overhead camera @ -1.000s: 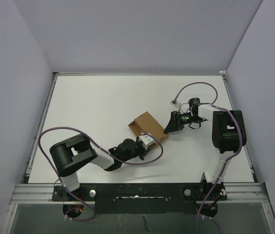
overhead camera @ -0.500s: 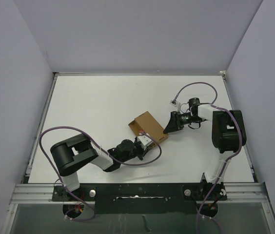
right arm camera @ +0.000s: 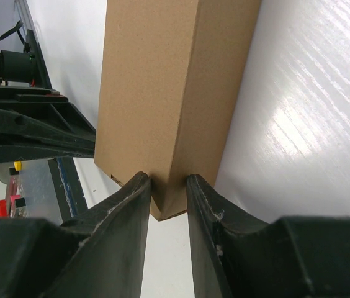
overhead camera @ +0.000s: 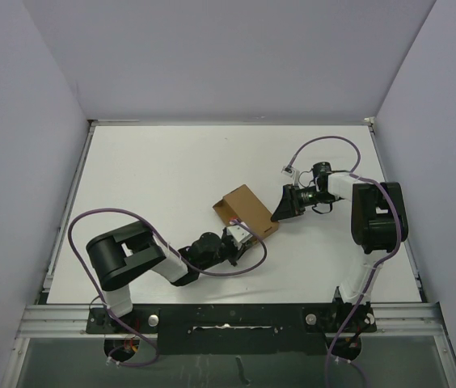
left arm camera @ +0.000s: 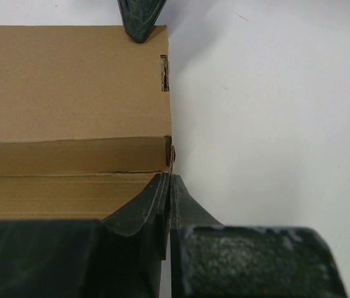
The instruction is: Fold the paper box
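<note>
Two black grippers meet a plain brown cardboard box lying near the middle of the white table: the right gripper pinches one corner edge, while the left gripper, fingers pressed together, touches another corner below a small dark mark too blurred to read.

White table, matte from above, glossy up close. One brown paper box lies flat on it, just right of centre, slightly towards the near side, turned diagonally. Plain cardboard with a seam along one long face.
</note>
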### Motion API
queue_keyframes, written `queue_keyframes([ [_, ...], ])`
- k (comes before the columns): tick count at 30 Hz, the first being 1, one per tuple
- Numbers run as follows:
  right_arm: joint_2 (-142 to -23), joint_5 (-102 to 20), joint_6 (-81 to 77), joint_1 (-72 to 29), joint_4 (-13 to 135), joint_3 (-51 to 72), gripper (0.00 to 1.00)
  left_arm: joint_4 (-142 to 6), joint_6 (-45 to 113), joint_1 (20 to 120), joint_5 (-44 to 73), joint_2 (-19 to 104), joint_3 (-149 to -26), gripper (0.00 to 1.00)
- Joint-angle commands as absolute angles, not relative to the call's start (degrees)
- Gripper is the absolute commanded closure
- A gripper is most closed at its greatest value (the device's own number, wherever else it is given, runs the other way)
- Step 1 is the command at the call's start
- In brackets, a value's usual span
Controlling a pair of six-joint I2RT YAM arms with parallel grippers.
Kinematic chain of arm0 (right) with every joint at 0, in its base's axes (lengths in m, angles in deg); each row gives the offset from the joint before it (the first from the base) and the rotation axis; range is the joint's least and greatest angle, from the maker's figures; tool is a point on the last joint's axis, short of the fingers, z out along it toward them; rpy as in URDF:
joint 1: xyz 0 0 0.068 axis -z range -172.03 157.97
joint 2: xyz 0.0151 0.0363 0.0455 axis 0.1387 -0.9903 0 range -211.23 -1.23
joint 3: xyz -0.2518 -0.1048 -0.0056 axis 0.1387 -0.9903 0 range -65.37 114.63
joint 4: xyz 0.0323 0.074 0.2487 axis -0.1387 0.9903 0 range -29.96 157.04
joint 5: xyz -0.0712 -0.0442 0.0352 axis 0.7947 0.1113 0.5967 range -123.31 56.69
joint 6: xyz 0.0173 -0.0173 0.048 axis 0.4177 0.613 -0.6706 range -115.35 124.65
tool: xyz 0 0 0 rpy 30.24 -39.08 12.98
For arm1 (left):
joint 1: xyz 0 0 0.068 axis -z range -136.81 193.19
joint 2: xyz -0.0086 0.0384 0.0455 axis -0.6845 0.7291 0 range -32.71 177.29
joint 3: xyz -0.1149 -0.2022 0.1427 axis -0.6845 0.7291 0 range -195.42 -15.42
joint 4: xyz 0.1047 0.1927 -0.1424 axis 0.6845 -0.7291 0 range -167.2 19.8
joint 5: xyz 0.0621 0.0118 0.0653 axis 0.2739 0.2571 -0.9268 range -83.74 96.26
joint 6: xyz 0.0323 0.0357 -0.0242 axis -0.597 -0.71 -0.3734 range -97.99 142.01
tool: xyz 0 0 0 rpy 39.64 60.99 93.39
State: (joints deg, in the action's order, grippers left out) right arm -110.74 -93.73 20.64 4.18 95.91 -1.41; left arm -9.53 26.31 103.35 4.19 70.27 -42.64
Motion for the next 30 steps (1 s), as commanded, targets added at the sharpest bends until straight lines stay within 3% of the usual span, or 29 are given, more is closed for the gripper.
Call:
queue_keyframes([
  [1,-112.12,-87.98,22.31,4.20,94.89,-0.42,0.71,-6.83,26.98,102.79,4.24,71.87,-41.71,1.00],
  [30,-112.60,-87.63,22.31,4.04,95.02,-0.33,0.71,-1.34,28.67,101.98,3.27,73.02,-39.67,1.00],
])
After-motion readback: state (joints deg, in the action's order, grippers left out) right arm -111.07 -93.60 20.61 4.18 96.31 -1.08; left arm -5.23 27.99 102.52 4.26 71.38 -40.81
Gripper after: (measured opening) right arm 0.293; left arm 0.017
